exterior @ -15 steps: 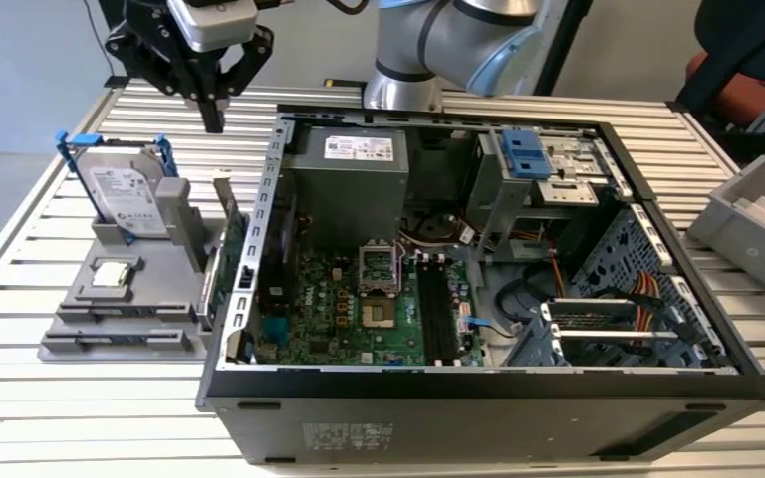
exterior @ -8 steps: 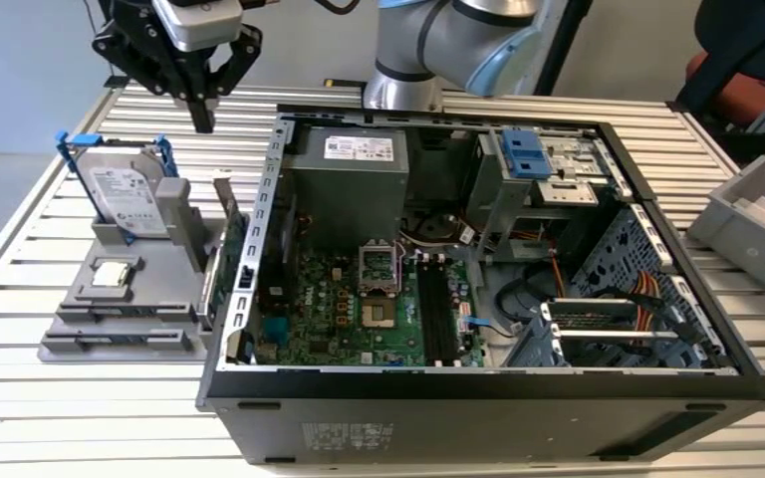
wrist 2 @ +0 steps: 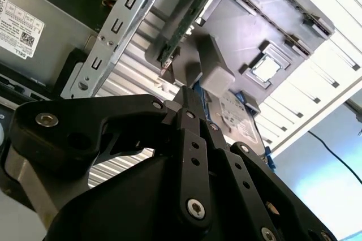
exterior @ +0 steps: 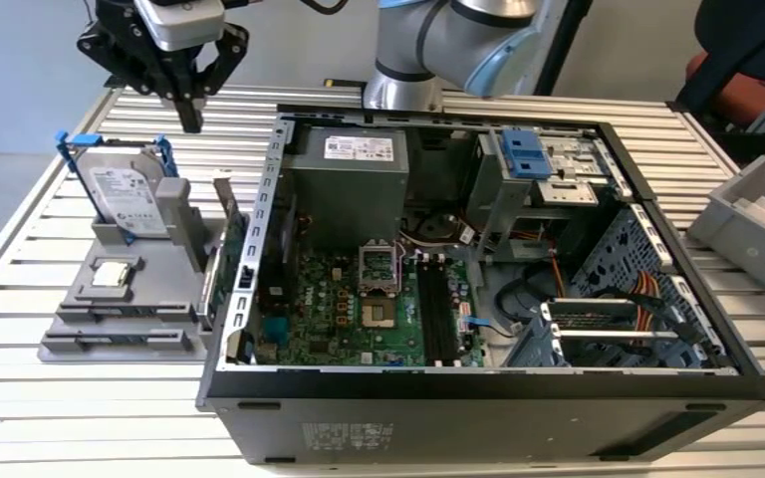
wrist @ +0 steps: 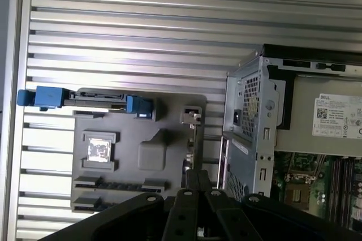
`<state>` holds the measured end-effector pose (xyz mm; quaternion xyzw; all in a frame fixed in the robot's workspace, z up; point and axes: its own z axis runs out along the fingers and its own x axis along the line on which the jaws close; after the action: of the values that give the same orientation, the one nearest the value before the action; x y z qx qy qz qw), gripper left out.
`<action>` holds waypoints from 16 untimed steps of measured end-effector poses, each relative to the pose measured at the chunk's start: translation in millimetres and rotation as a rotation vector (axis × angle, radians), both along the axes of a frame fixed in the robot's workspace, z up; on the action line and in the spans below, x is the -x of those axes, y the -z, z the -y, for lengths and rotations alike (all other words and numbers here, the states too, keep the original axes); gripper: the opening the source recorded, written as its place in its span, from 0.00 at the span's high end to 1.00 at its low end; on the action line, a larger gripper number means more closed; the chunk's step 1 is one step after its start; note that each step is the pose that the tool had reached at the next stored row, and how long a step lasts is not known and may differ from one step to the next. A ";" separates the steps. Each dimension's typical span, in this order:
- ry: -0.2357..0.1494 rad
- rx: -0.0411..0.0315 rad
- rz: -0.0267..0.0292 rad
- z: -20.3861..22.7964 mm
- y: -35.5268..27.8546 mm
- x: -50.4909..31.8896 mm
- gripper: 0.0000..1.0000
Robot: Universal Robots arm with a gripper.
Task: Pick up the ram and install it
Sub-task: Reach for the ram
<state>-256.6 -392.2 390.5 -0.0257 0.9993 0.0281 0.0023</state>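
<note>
The pincer (wrist 2: 186,97) sits closest to the lens in both wrist views: matte black plastic links held by bright steel pivot pins, narrowing to two slim fingers that are pressed together with nothing between them. Under it runs a table (wrist: 141,26) of ribbed, brushed aluminium slats. On the slats stands a smooth grey moulded holder (wrist: 169,111) with stepped pockets. One pocket carries a hard drive (exterior: 130,199) upright, a silvery metal slab in a blue plastic bracket (wrist: 42,97). Another cradles a small square processor chip (wrist: 99,149) with a shiny lid. A thin green card (exterior: 234,261) stands on edge at the holder's side, just beside the open computer case (exterior: 489,383), a black sheet-metal box with perforated walls. Inside it are a dull grey power supply (exterior: 350,179) and a green motherboard (exterior: 330,299) with long black memory slots (exterior: 432,309). The ram (wrist: 119,186) appears to be the long, narrow, dark stick seated between two grey clips in the holder; its detail is hard to make out. It lies below the pincer and apart from it, untouched, with the spot under the fingertips over by the green card's side of the holder. In the exterior view the pincer hangs high above the table, just past the drive's end of the holder.
</note>
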 end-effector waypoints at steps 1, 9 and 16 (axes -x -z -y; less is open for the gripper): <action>-0.001 0.0000 -0.0002 -0.1 0.0 1.5 1.00; -0.003 0.0001 -0.0020 -0.5 0.2 13.2 1.00; -0.004 0.0000 -0.0052 -1.1 0.3 23.5 1.00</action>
<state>-280.1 -391.1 390.2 -0.0277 0.9992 0.0281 -0.0004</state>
